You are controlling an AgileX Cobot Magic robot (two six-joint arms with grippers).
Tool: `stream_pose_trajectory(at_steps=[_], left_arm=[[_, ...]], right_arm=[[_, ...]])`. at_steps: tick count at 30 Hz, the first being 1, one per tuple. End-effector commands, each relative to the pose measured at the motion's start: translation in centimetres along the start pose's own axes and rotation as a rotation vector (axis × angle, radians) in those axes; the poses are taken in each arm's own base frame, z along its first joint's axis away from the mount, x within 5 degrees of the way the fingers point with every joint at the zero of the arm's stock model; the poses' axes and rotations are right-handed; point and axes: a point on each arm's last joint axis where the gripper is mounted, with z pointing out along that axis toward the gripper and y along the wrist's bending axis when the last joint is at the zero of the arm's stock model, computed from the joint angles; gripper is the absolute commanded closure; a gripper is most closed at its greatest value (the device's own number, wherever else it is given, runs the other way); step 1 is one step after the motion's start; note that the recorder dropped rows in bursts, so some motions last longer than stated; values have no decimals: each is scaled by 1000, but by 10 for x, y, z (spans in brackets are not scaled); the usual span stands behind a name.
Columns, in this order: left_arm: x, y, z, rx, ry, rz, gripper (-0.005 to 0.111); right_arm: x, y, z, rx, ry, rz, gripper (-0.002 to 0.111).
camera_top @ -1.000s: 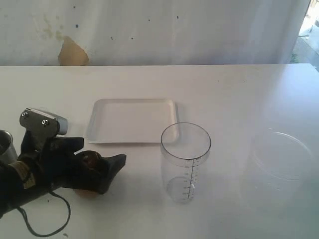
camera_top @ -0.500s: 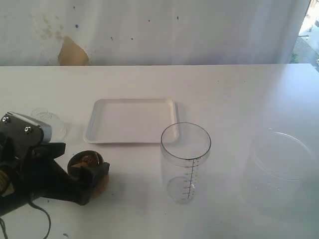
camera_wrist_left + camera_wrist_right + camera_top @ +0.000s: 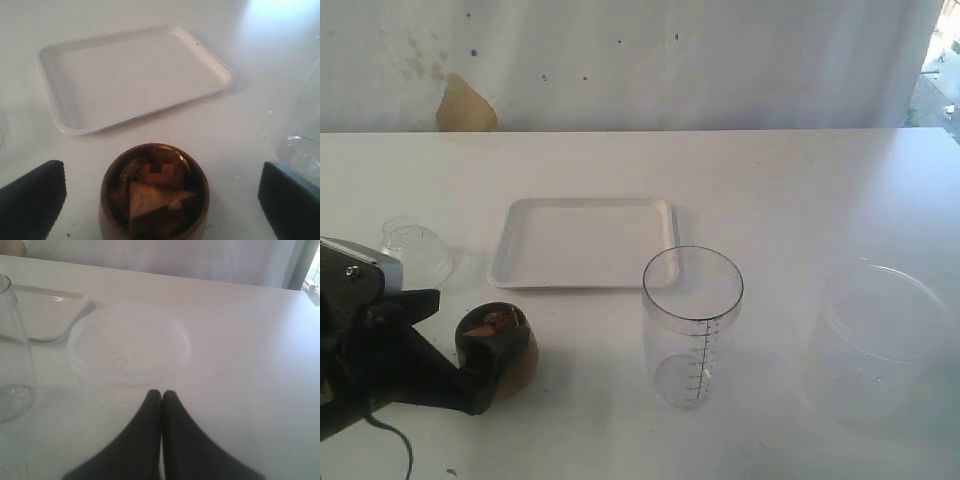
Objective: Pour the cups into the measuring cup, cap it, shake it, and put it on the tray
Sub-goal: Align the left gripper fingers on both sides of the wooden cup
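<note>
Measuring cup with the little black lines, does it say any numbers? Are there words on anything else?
Measuring cup: a black scale of tick marks; any numbers beside it are too small and blurred to read.
Tray, wooden cup, cap: no writing shows.

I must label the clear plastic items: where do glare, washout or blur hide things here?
Exterior view: the wide clear container nearly dissolves into the bright white table; the measuring cup stays readable by its black scale. Left wrist view: one corner blown out, wooden cup sharp. Right wrist view: hazy and low in contrast, the container only a faint rim.
</note>
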Motion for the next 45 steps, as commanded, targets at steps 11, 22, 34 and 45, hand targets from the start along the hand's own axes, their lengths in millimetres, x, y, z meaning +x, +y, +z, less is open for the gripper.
stream_pose_trajectory(at_steps=[11,22,34,45], left_arm=[[1,-3,-1,30,-7,-3,2],[16,-1,14,19,42,-2,2],[32,0,25,5,97,-28,2],[44,2,36,-3,93,-34,2]], right_arm=[[1,0,0,-2,-3,-3,108],[1,0,0,-2,-3,-3,108],[1,0,0,-2,-3,-3,108],[1,0,0,-2,-3,-3,108]])
